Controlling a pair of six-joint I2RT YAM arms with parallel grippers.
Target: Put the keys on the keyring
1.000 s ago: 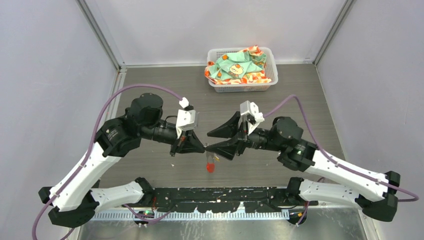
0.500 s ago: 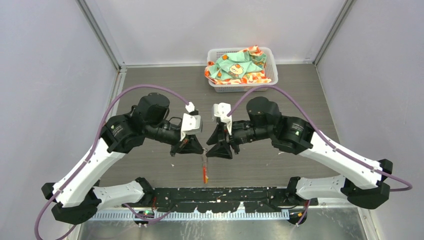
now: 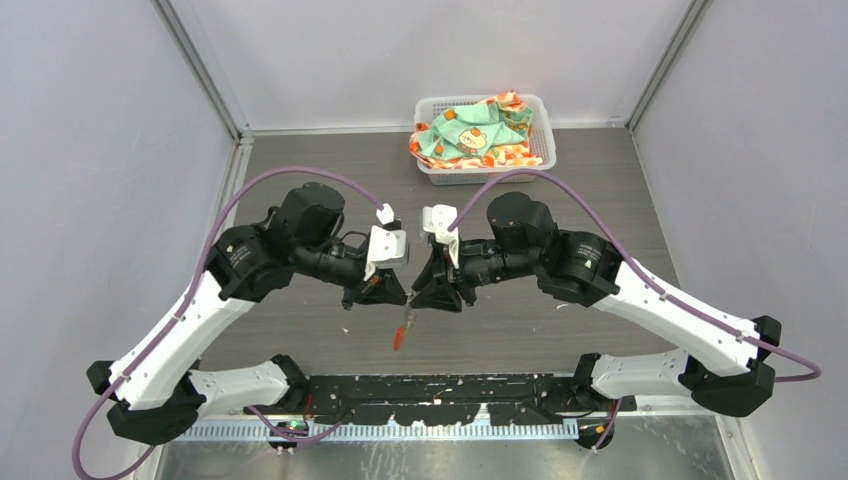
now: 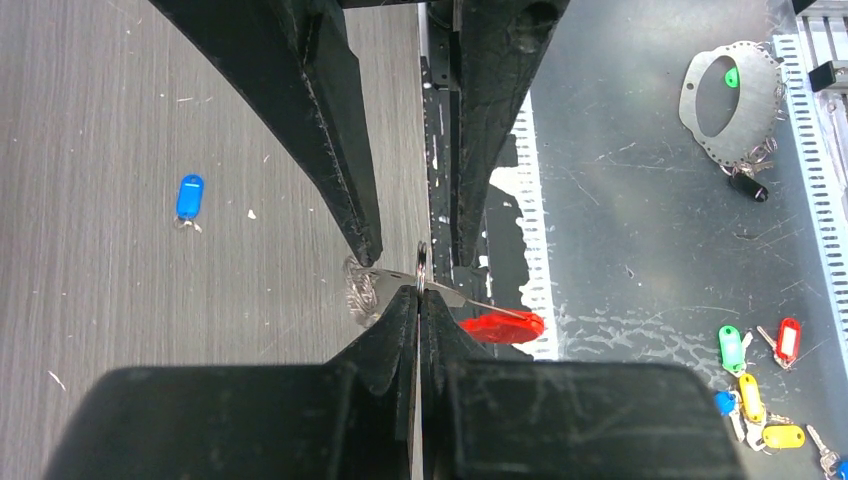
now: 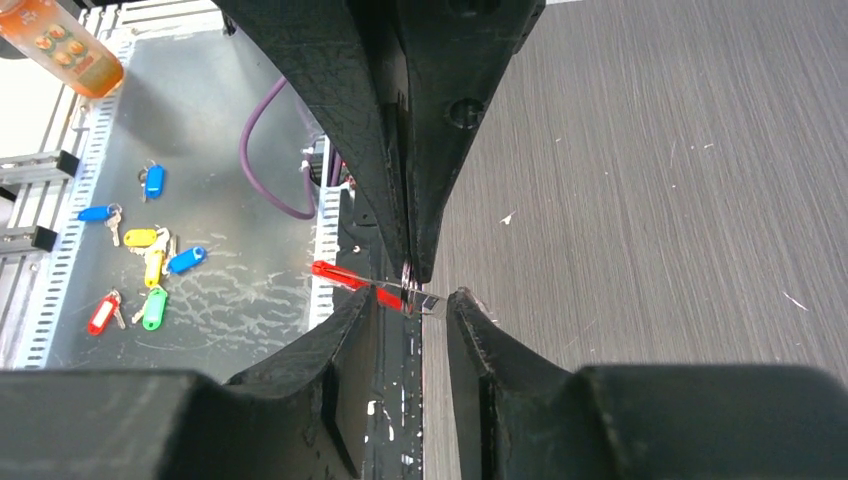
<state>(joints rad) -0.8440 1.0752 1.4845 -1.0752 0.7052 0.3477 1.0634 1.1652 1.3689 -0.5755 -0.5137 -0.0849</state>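
Centre of the top view: keyring pinched where the two arms meet tip to tip.

Thin grey metal keyring [image 4: 422, 272] with a chain-like bunch and a long red plastic tag [image 4: 503, 327] is clamped at its ring by the left gripper [image 4: 418, 297], jaws pressed fully together. The tag is seen dangling toward the lower edge of the top view, over the grey wood-grain table [image 3: 600, 200]. The right gripper [image 5: 412, 300] is set opposite, jaws parted, with the ring's edge lying in the gap; contact with either pad cannot be told. A small metal key with a blue plastic tag [image 4: 188, 197] is noted flat on the table, left of centre in the left wrist view, well apart from the ring.
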